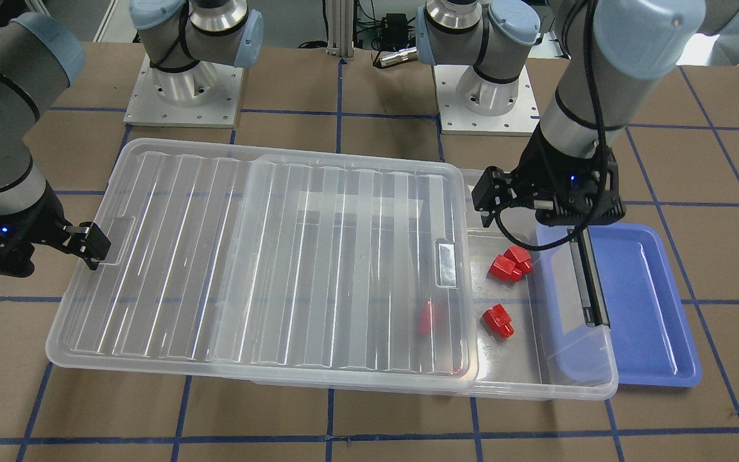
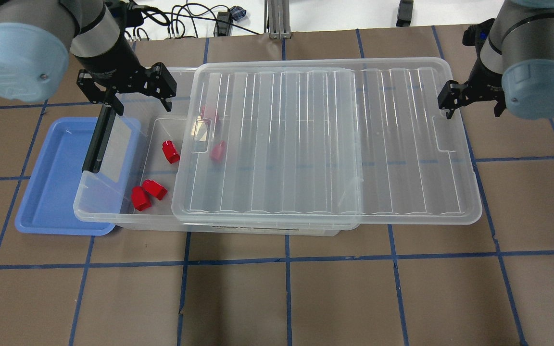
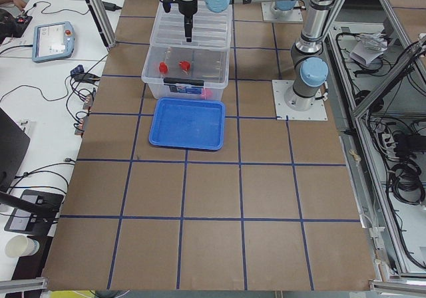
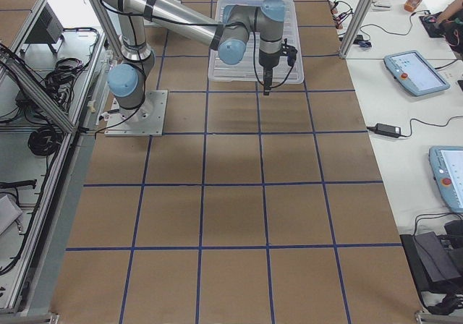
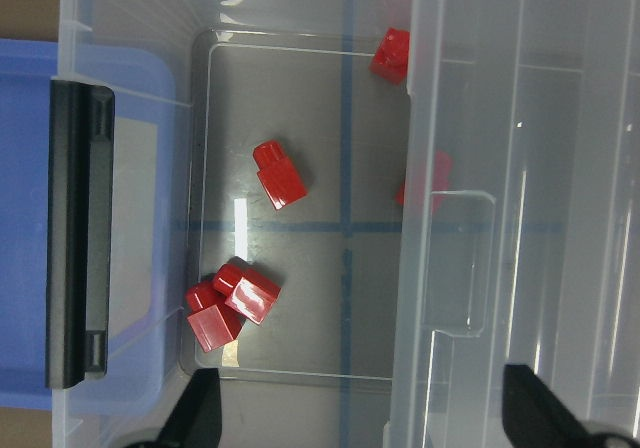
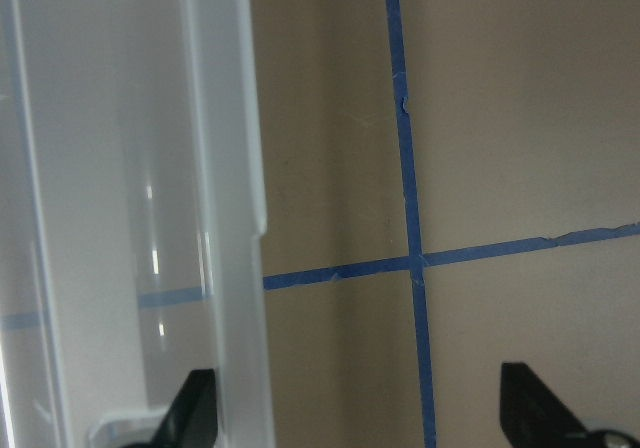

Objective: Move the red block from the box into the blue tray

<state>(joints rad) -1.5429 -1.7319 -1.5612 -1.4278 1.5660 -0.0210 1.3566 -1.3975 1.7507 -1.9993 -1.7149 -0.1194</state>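
The box (image 2: 113,211) is a clear bin whose ribbed lid (image 2: 325,139) is slid toward my right, leaving its left end uncovered. Three red blocks lie there: one alone (image 2: 170,151) and two touching (image 2: 155,189). Two more show blurred under the lid (image 2: 218,150). The left wrist view shows the lone block (image 5: 279,175) and the pair (image 5: 250,290). My left gripper (image 2: 128,91) hangs open and empty above the uncovered end. My right gripper (image 2: 472,103) is open and empty, its fingers on either side of the lid's right end edge (image 6: 255,168). The blue tray (image 2: 51,182) is empty.
The box's black latch bar (image 2: 98,139) and end wall overlap the tray's near side in the overhead view. Brown table (image 2: 286,298) with a blue tape grid. The arm bases (image 1: 183,96) stand behind the box.
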